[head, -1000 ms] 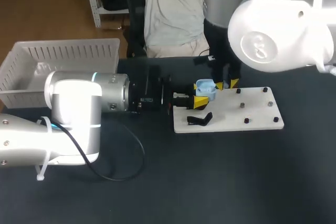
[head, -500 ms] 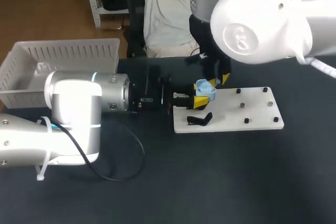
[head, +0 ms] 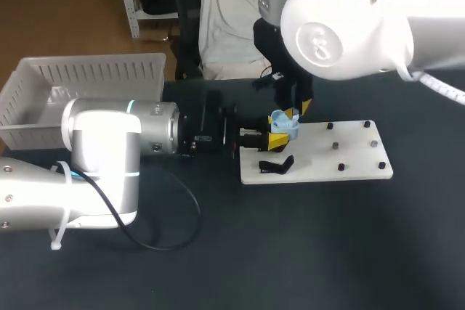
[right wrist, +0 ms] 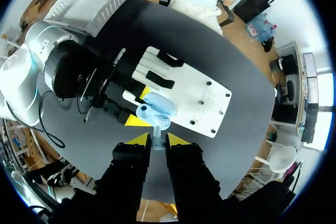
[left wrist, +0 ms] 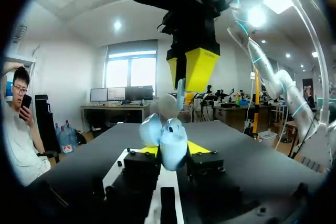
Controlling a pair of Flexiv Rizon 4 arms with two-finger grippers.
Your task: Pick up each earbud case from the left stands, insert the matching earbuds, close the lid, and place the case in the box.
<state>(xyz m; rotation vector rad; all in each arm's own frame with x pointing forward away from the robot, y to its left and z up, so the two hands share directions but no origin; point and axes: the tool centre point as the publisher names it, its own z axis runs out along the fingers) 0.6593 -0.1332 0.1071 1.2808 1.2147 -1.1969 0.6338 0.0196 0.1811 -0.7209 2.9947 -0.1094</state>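
Observation:
A light blue earbud case (head: pixel 284 123) with its lid open is held over the left end of the white stand board (head: pixel 349 156). My left gripper (head: pixel 274 140) is shut on it from the left. In the left wrist view the case (left wrist: pixel 172 145) sits between the yellow tips of the left gripper (left wrist: pixel 173 149). My right gripper (head: pixel 296 110) hangs straight above the case, shut on a small light blue earbud (right wrist: pixel 157 130). Seen from the right wrist, the right gripper (right wrist: pixel 154 139) points down at the open case (right wrist: pixel 156 108). From the left wrist view, the right gripper (left wrist: pixel 191 69) is just above the case.
A black stand (head: pixel 277 165) lies on the board's near left corner, and small black pegs (head: pixel 339 167) dot its right half. A white basket (head: pixel 81 86) stands at the table's far left. My left arm lies across the left half of the table.
My right arm has swung left and its gripper has come from beside the case to over it. The left arm and the case have not moved.

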